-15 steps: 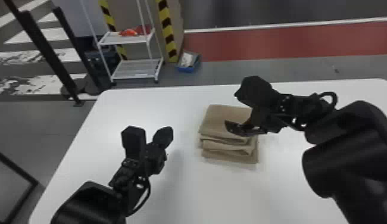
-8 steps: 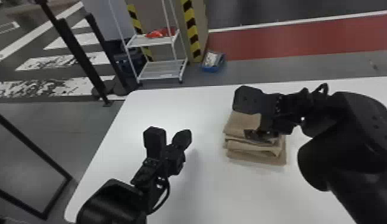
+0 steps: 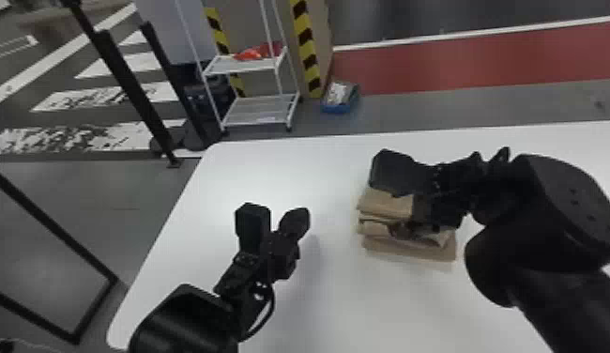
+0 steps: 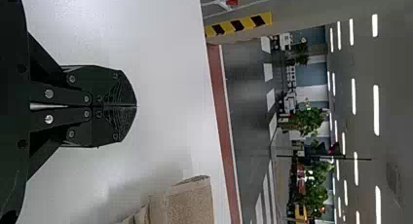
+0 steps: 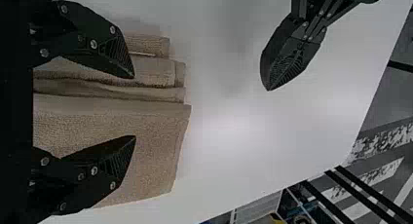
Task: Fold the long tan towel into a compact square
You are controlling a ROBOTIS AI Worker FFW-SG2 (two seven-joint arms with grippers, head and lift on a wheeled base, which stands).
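Note:
The tan towel (image 3: 409,253) lies folded in a layered stack on the white table. My right gripper (image 3: 405,227) is over it in the head view, covering part of its top and right side. Seen from the right wrist, the right gripper (image 5: 134,107) has its fingers wide apart above the towel (image 5: 112,114), nothing held between them. To the towel's left is my left gripper (image 3: 294,223), off the cloth. In the left wrist view the left gripper (image 4: 136,106) has its fingertips pressed together, with a towel corner (image 4: 187,199) off to one side.
The white table (image 3: 327,305) has its left edge beyond the left arm. Past the far edge, on the floor, stand a white shelf rack (image 3: 259,110) and a blue bin (image 3: 339,101). Black posts rise at the left.
The head view has swung left, so the scene sits farther right. Relative to the towel, my right arm has come leftward over it. The left gripper keeps about the same place on the table.

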